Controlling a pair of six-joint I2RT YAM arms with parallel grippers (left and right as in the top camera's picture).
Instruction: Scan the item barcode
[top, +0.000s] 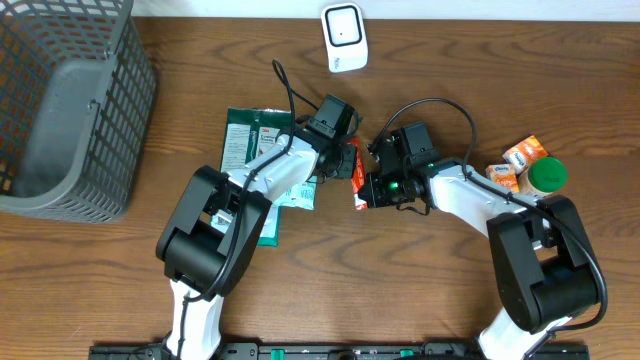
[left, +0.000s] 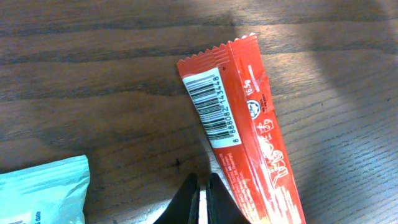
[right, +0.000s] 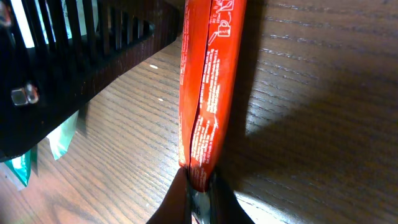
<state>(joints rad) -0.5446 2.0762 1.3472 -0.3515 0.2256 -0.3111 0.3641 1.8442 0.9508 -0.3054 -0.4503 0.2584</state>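
Left wrist, red wrapper (left: 252, 134) cut off below, barcode (left: 213, 107) showing

Red wrapper (left: 252, 134), frame centre: barcode (left: 210, 107) carried digits beginning 8 888082; "16.5g" was printed just beside it.

A dark brown wood-grain table (top: 450, 290) carries everything. At ten o'clock stands a grey plastic lattice basket (top: 120, 110). At twelve o'clock lies a white rounded handheld scanner (top: 344, 38). Just toward nine o'clock of centre lie a flat green-and-white printed packet (top: 245, 135) and a pale teal sachet (top: 298, 195). At three o'clock two small orange packets (top: 522, 155) touch a round green-lidded tub (top: 547, 176). At centre is a red foil wrapper (left: 255, 143); whether it rests on the wood cannot be told.
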